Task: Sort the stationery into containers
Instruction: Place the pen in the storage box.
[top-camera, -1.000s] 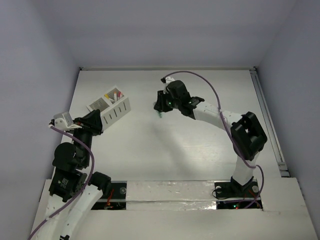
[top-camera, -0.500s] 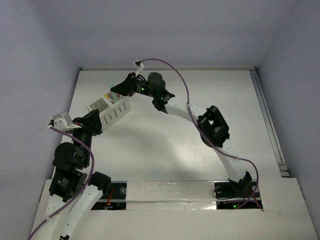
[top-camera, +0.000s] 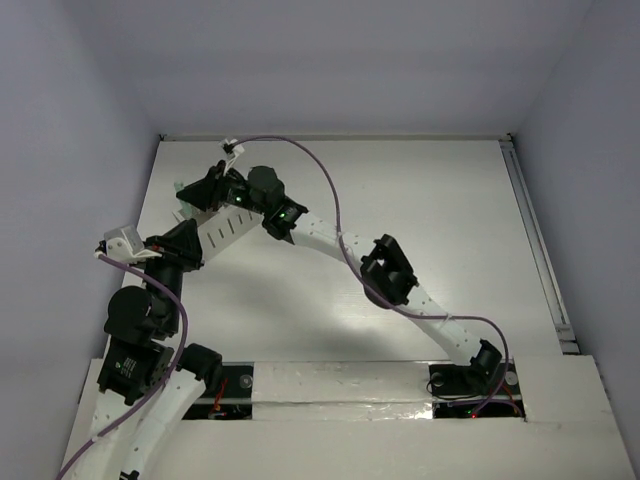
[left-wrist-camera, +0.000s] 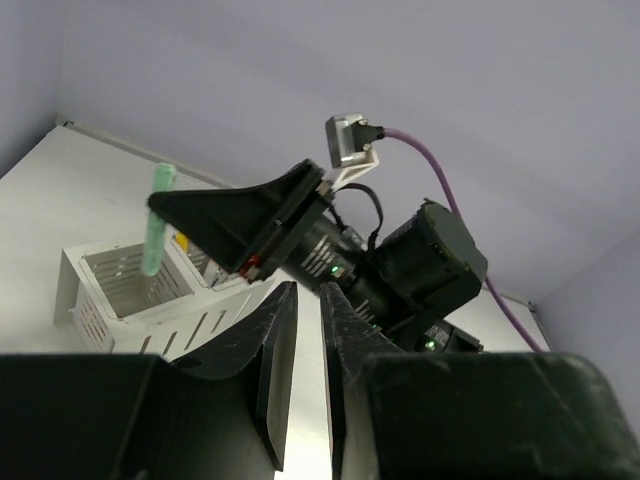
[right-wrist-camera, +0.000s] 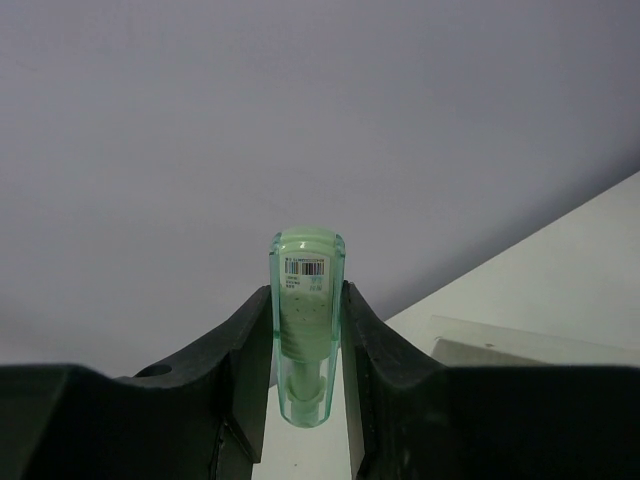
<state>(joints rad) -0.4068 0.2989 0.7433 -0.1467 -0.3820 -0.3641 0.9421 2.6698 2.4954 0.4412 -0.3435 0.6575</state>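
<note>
Green capsule (right-wrist-camera: 305, 330) near-upright, long axis vertical, barcode end up, pinched near its upper part between the right gripper (right-wrist-camera: 306, 300) jaws, which are closed tight on it, hanging over the left-hand compartment (left wrist view) of the white box (left-wrist-camera: 85, 300).

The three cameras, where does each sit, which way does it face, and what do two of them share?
Top external: fixed above and behind, looking down on the table; the left arm and right arm show.
Left wrist: on the left arm, facing the white box; own fingers at the bottom.
Right wrist: looks along its own fingers towards the wall.
Shared: both wrist views show the green capsule in the right gripper.
</note>
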